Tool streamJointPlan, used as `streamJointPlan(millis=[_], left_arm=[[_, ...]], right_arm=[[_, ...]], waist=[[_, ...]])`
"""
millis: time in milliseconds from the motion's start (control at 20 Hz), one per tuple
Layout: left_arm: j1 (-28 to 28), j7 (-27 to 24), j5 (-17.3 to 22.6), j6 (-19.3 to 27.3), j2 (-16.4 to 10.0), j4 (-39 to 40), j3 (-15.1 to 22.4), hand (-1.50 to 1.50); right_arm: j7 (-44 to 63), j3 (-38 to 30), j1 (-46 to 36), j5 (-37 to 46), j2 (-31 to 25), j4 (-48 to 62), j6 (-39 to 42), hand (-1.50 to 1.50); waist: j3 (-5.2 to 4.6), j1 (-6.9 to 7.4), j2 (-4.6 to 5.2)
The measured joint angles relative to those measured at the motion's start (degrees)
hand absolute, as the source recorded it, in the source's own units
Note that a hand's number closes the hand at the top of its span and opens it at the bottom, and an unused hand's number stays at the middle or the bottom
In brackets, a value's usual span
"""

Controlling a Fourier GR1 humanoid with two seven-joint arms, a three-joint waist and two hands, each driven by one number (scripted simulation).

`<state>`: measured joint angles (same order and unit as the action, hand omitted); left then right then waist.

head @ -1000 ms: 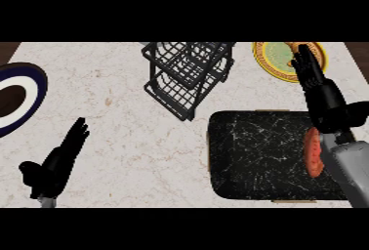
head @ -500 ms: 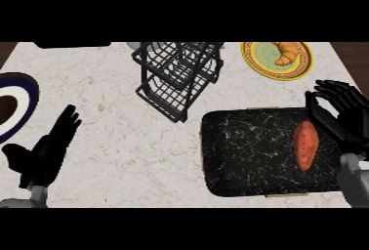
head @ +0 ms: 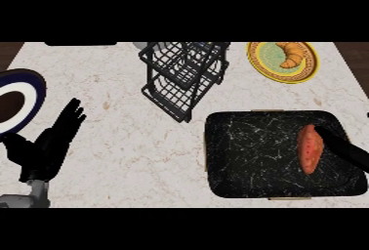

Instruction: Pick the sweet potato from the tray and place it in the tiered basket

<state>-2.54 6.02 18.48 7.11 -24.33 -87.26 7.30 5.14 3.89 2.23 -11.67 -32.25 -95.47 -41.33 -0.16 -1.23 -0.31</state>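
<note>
An orange sweet potato (head: 310, 149) lies on the right side of a black marbled tray (head: 252, 156). Little more than the thumb of my right hand (head: 344, 148) shows, coming in from the right edge and touching the potato's right side. The black wire tiered basket (head: 184, 73) stands at the back centre, behind the tray's left corner. My left hand (head: 51, 144) rests open at the lower left, fingers pointing up, far from the tray.
A yellow plate (head: 277, 73) with a croissant (head: 290, 53) sits at the back right. A dark blue and white plate (head: 22, 100) lies at the left edge, close to my left hand.
My right hand has dropped lower and drawn toward the right edge, so little more than its thumb shows beside the sweet potato. The left hand has shifted slightly.
</note>
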Motion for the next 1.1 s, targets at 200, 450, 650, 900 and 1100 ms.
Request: streamJointPlan(millis=[200,450,650,900,1100], left_arm=[[0.25,1.13,0.13,0.04,-0.44,-1.12,-0.23,0.0],[-0.92,2.25,0.34,-0.29,-0.91,-1.57,-0.57,0.0],[-0.82,2.71,0.11,-0.43,-0.27,-1.94,-0.16,0.0],[-1.47,3.16,-1.21,-0.54,1.23,-1.73,-0.15,0.0],[-1.87,3.52,-1.89,-1.15,1.99,-1.39,-1.0,0.0]], right_arm=[[9.89,1.83,4.02,4.39,-12.26,-2.89,4.54,-1.5],[21.77,5.61,6.68,3.41,-24.99,-9.83,17.18,-1.5],[32.96,6.76,5.19,0.17,-30.86,-17.12,24.23,-1.5],[45.26,6.71,-0.61,-0.24,-30.89,-20.22,27.54,-1.5],[50.26,9.87,-3.75,4.93,-26.51,-19.43,27.48,-1.5]], waist=[[-0.21,0.07,-0.05],[-0.29,0.28,0.0],[-0.13,0.89,0.12],[0.02,1.41,0.28],[0.09,1.57,0.33]])
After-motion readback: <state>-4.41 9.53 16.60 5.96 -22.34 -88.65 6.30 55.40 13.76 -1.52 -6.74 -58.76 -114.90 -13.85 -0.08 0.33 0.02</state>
